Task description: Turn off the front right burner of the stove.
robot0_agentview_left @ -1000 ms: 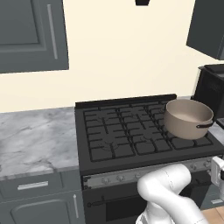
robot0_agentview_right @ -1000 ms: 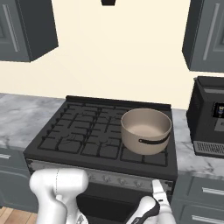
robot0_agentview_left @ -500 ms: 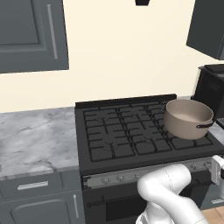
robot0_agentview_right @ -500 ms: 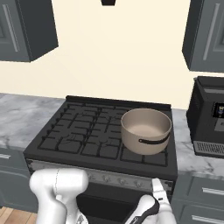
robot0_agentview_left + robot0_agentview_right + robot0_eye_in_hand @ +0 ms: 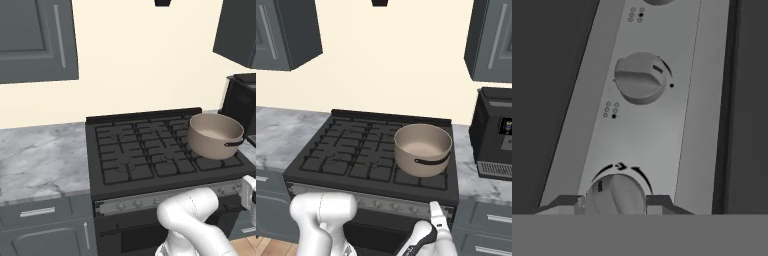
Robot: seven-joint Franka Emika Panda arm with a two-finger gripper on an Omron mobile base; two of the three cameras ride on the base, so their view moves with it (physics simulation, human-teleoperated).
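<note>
- Stove (image 5: 150, 155) is seen as a wide black range between grey marble counters, its silver knob strip (image 5: 165, 200) running along the near edge; the grate top is bare on the left.
- Further right, a tan pot (image 5: 214, 135) is set on the front right burner.
- At the right end of the strip, the gripper (image 5: 615, 202) is brought up against the knob panel; in the right base view the hand (image 5: 437, 220) is pressed to the strip's right end.
- In the hand view the two fingertips (image 5: 567, 204) are seen narrowed onto either side of the near knob (image 5: 615, 196), apparently touching it; a grasp is judged to be made.
- The next knob (image 5: 639, 78) along the panel is left untouched, well apart from the fingers.
- Progress is judged as follows: the reach and the closing on the knob seem done; the turn to the off mark is not yet confirmed and is taken as what is left.
- No flame can be made out on any burner, so the burner's state cannot be told.
- The gripped knob's lower half is cut off, and its pointer position against the markings is hard to read.
- Whether this knob serves the front right burner cannot be settled from the dot markings, which are too small.
</note>
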